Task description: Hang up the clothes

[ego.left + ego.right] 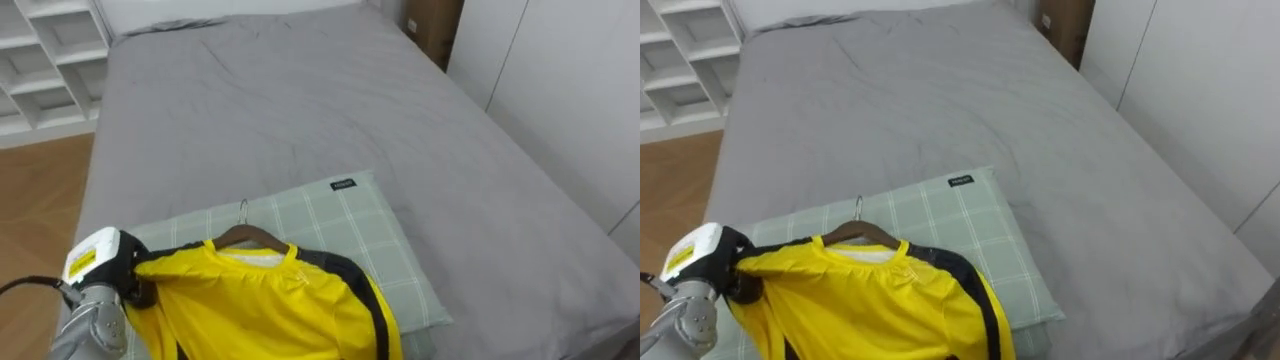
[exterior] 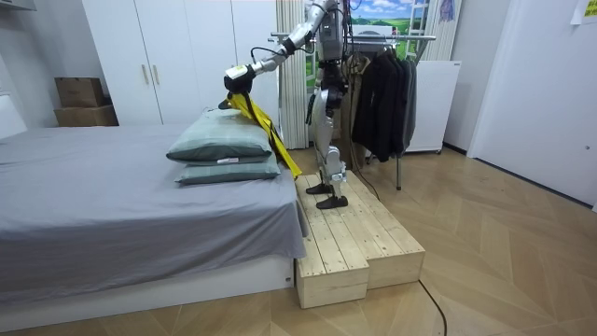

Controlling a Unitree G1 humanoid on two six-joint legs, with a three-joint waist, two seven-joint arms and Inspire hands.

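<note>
One left robot hand (image 1: 100,270) grips yellow shirt (image 1: 262,305); hanger (image 1: 247,236) crosswise, hook pointing away.

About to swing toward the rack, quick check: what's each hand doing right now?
Left hand: closed on the yellow shirt, which is on its hanger.
Right hand: cannot be told; it sits low beside the torso in the room view.

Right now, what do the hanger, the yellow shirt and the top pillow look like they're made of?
The hanger has brown, slightly glossy shoulders, so it is likely varnished wood. Its hook is thin and grey and looks like metal. The yellow shirt is smooth, softly draping cloth with black trim, probably a synthetic sports jersey. The pillow has a matte, pale-green checked woven cover, possibly cotton.
</note>
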